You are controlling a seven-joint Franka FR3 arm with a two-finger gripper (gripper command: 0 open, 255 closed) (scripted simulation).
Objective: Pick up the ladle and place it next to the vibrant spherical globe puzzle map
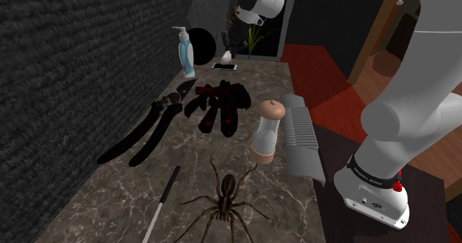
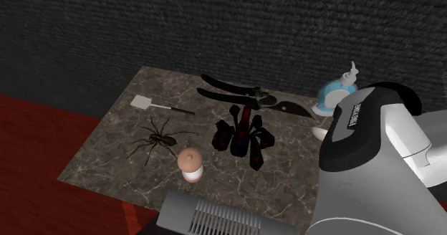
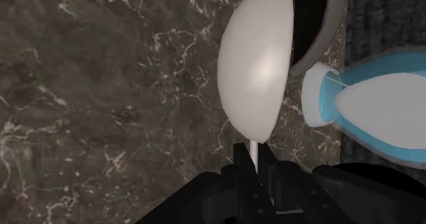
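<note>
Recorded at the far end of the counter (image 1: 192,152), from the shoulder view's left: bottle (image 1: 185,55), black globe (image 1: 201,45), then white ladle (image 1: 224,56), its stem clamped in the gripper (image 3: 254,162); the carry was judged nearly done, lowering and release beside the globe being required.

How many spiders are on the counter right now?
1. A brown spider sits at the counter's near end in the shoulder view; a black-and-red object lies mid-counter. The arm may hide others.
</note>
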